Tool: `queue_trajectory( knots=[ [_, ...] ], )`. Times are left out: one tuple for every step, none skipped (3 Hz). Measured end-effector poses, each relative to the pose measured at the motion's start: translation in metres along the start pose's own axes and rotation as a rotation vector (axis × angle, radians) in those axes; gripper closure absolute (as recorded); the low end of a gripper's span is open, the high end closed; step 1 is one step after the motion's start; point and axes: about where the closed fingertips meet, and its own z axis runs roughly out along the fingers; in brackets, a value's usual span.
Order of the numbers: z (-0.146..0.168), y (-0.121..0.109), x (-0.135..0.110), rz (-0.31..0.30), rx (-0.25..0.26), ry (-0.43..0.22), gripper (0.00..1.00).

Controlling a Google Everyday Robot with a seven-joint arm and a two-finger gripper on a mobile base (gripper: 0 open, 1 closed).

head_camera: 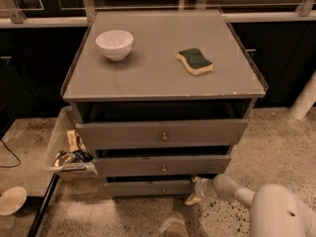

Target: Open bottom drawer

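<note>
Bottom drawer point(148, 187): lowest of three grey fronts in the cabinet, near floor level; narrowest and slimmest of the stack. It seems to stand slightly out from the carcass, like the two above; far from fully open.
Knob point(163, 189): small round metal stud at the centre of the front; the only purchase point on a flat face.
Gripper point(196, 193): low, at the right end of the bottom drawer front, touching or just beside it, right of the knob. The fingers are spread; whether they are moving: cannot tell.
Arm point(256, 206): white, entering from the lower right, reaching leftwards along the floor.
Handling, judged: rigid front that should slide straight outward; likely light to moderate pull, weight of contents unknown. Not fragile.
Grip, judged: pinch the knob squarely; it is small, smooth metal, so slipping off is the main risk. Alternative: hook the right edge of the front, where the gripper now sits.
Pull line, judged: straight toward the camera, level, since an off-centre pull from the right end may skew and jam the drawer.
Middle drawer point(163, 164): directly above, overhanging; leaves little room over the bottom front.
Cabinet top point(148, 78): bears a white bowl point(114, 44) and a sponge point(195, 61), well apart.
Side bin point(61, 137): clear, hung on the left, holding packets.
</note>
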Motion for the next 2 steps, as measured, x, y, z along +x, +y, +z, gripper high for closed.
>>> queue_trajectory(
  knots=[
    [-0.0018,-0.0011,-0.0027,0.000,-0.005,-0.006,0.42],
    [-0.0072,-0.0031,-0.0048,0.003,-0.005,-0.009,0.65]
  ],
)
